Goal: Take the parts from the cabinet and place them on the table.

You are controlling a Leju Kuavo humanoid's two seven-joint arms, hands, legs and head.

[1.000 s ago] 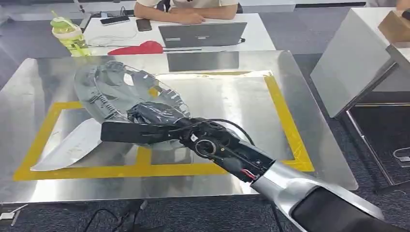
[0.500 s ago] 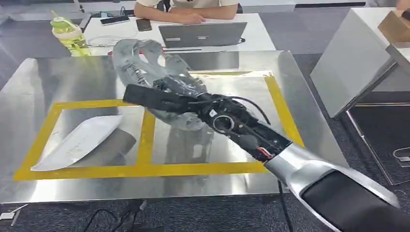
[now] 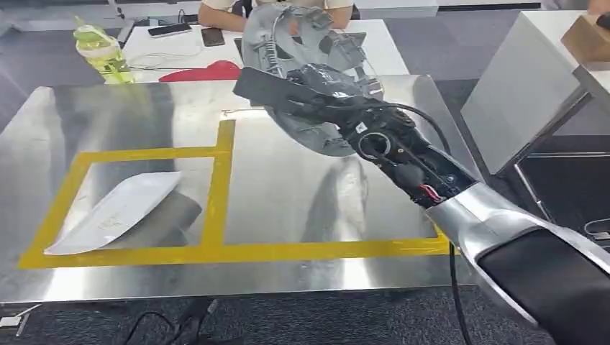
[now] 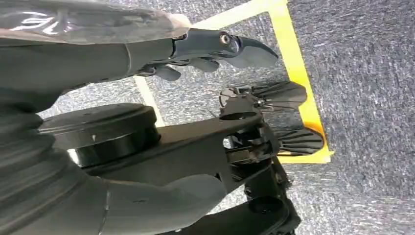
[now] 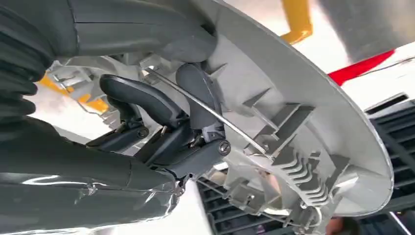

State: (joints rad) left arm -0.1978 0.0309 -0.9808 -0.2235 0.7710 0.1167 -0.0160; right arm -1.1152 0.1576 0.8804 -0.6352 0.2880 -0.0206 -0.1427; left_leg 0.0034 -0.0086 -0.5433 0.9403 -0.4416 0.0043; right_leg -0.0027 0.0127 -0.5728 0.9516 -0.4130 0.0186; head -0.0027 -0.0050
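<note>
- The steel tabletop (image 3: 108, 108) fills most of the head view, with yellow tape (image 3: 216, 201) marking two bays on it.
- The right arm reaches from the lower right toward the upper middle of the frame.
- The grey ribbed disc part (image 3: 302, 43) is raised in the air at the upper middle, above the tabletop's far edge and in front of a laptop and a seated person.
- The right hand (image 3: 316, 90) grasps this part; the right wrist view shows dark fingers (image 5: 142, 100) hooked through its ribs.
- A flat white part (image 3: 115, 212) lies in the left bay, lower left.
- The left hand (image 4: 215, 46) hangs over carpet with fingers loosely curled, holding nothing.
- Judged step: carrying the part for placing. The next move likely calls for raising it higher and turning it upright, still held.
</note>
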